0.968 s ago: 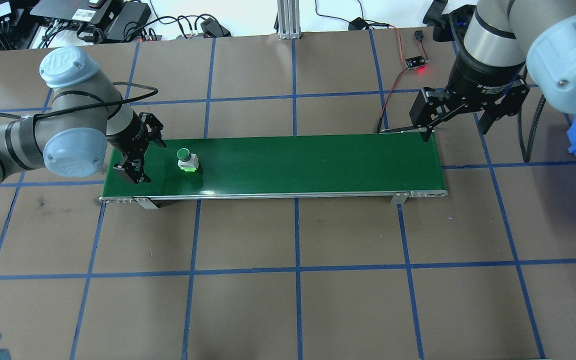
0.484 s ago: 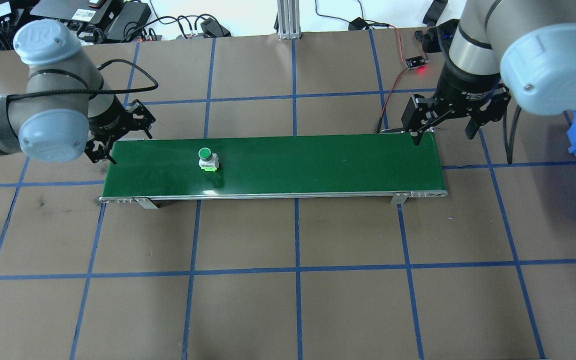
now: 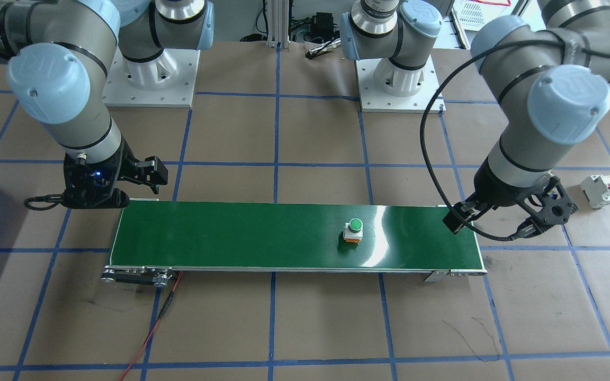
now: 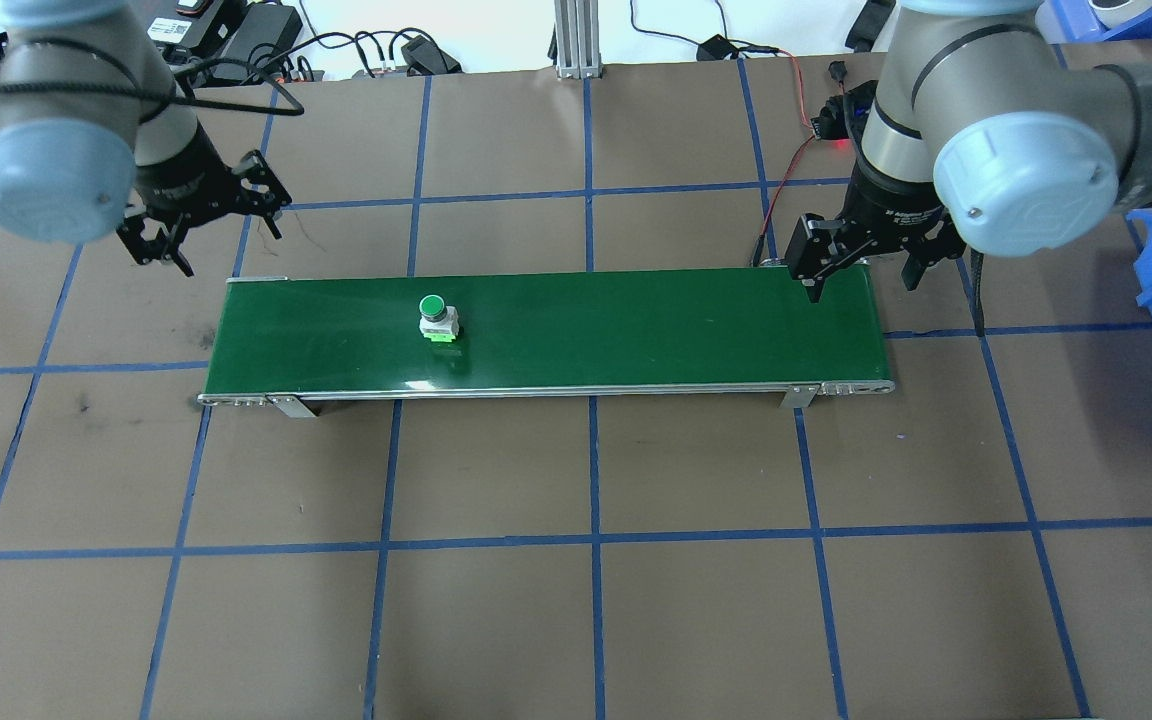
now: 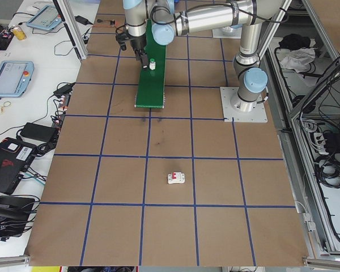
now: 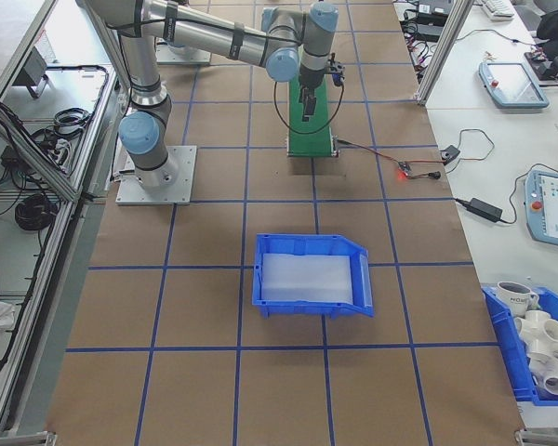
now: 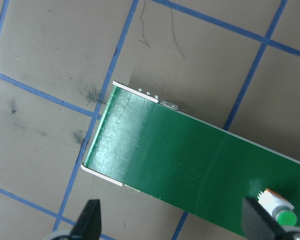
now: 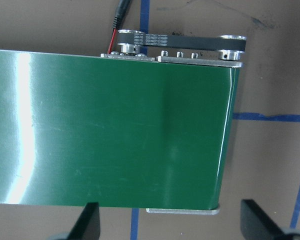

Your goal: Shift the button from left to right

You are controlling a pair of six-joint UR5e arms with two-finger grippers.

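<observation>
The button [image 4: 435, 318] stands upright on the green conveyor belt [image 4: 636, 330], long axis vertical, green cap facing up, base on the belt, in the belt's left half. Seen from overhead, the left tool [image 4: 204, 226] hangs at about 10 o'clock from the button, off the belt's left end above the bench [image 4: 576, 560], pointing downward, fingers apart and empty. The right tool [image 4: 861, 265] hovers over the belt's far right corner, at about 3 o'clock from the button, fingers likewise spread, nothing held.
</observation>
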